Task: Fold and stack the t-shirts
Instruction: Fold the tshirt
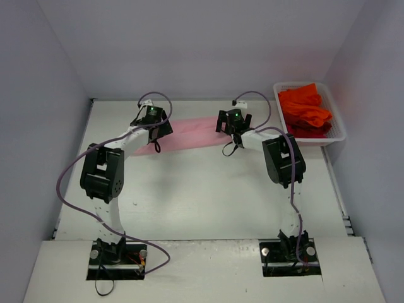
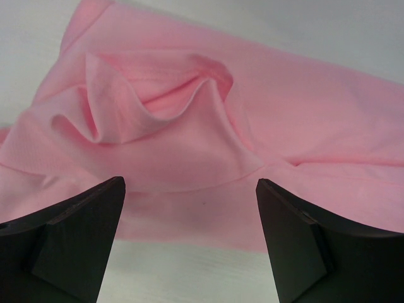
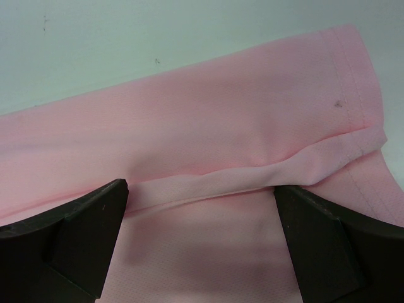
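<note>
The pink t-shirt point(image 1: 189, 134) lies spread on the table point(image 1: 202, 202) toward 12 o'clock. The left gripper point(image 2: 190, 186) (over a rumpled fold) and the right gripper point(image 3: 201, 189) are wide open above it and hold nothing. The orange-red t-shirts point(image 1: 306, 110) lie in the basket point(image 1: 344, 134) at 2 o'clock.

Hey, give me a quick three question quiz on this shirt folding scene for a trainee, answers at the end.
1. Fill in: the left gripper and right gripper both hang over the pink t-shirt with jaws ___.
2. The orange-red t-shirts are: A) in the white basket B) on the pink t-shirt C) in the left gripper.
3. True or false: the pink t-shirt lies in the basket.
Key: 1 open; 2 A; 3 false.
</note>
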Motion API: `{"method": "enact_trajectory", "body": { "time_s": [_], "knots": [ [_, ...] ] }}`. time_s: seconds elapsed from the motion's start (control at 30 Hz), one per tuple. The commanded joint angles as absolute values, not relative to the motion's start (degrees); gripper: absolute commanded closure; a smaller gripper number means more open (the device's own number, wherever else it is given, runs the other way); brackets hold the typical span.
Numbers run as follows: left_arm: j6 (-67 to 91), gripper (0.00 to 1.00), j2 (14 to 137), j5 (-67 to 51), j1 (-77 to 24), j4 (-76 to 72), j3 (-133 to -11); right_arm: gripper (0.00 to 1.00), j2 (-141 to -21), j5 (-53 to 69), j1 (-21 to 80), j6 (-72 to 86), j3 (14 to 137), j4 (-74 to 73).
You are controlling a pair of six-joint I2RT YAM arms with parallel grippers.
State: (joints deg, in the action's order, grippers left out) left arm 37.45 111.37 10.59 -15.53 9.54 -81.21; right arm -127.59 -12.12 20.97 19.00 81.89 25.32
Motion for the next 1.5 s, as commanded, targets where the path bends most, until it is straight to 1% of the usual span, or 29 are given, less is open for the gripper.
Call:
{"method": "enact_trajectory", "body": {
  "time_s": [0.0,0.2,0.67,1.07,1.47],
  "knots": [
    [39.72,0.19,106.35,11.34,-15.99,8.44,-80.69,0.00,-125.60,-10.72,20.83,20.39,80.16,19.25],
    [39.55,0.19,107.48,12.21,-16.08,8.17,-80.68,0.00,-124.89,-11.07,20.83,20.04,79.72,19.16],
    [36.74,0.18,111.44,13.89,-14.94,9.23,-86.22,0.00,-125.95,-11.51,20.74,19.95,79.37,19.25],
    [37.35,0.19,113.29,13.62,-14.24,8.09,-84.38,0.00,-125.95,-11.78,20.83,19.60,79.45,19.25],
    [35.95,0.19,117.33,14.33,-12.40,8.26,-87.36,0.00,-125.25,-12.30,20.66,19.34,78.40,19.25]
  ]
}}
